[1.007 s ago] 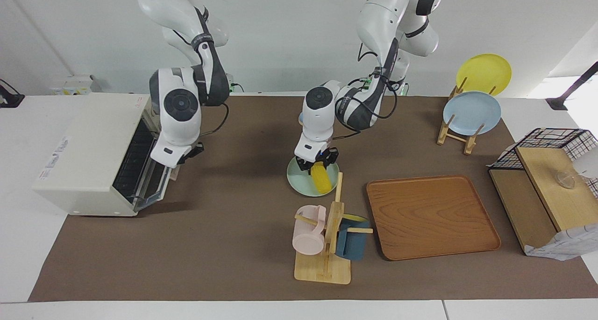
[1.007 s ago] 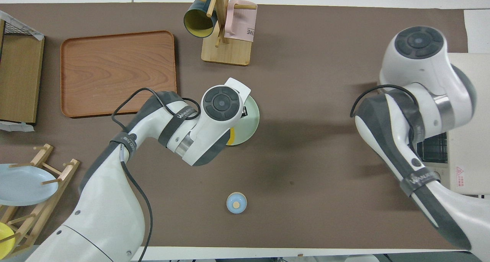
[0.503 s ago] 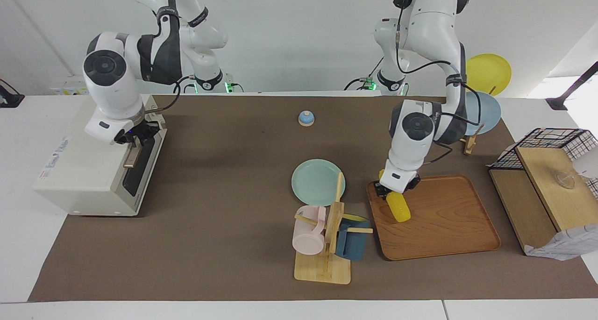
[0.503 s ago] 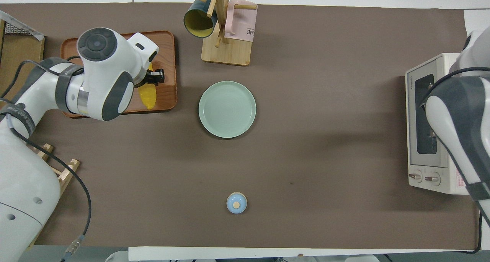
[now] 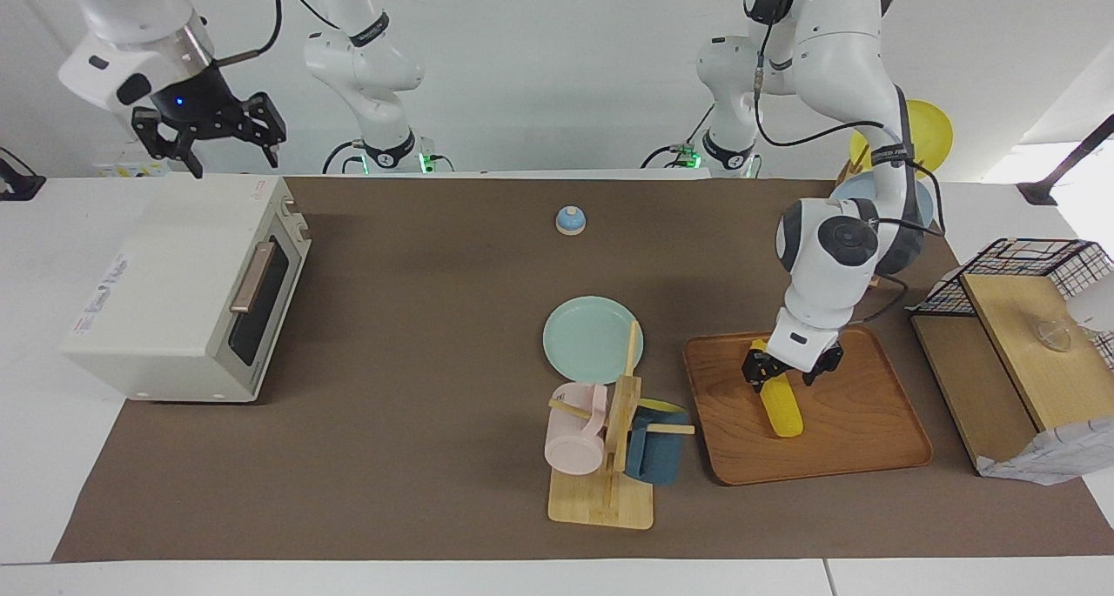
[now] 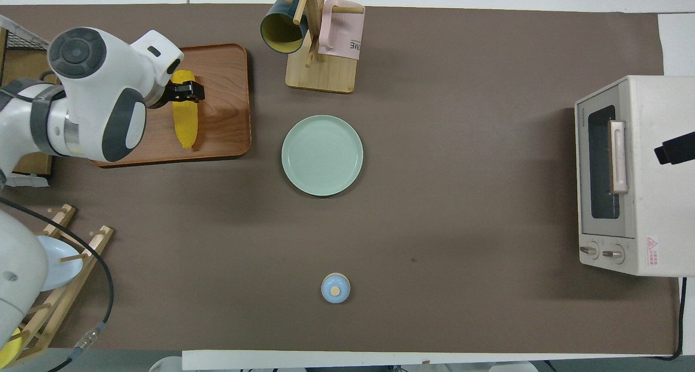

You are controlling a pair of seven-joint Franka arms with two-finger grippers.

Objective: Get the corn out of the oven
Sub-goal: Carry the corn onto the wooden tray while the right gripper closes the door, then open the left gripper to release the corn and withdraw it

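Observation:
The yellow corn lies on the brown wooden tray at the left arm's end of the table. My left gripper is low over the tray, open at the corn's end nearer the robots. In the overhead view the gripper is open at the corn on the tray. The cream-white oven stands at the right arm's end with its door shut and its tan handle showing. My right gripper is open and empty, high over the oven.
A pale green plate sits mid-table, and a mug rack with a pink and a blue mug stands farther out. A small blue knob lies near the robots. A yellow plate and a wire basket are at the left arm's end.
My left gripper carried the corn from the green plate to the tray and set it toward the tray's middle. The oven door went from open to shut. My right gripper left the handle and rose.

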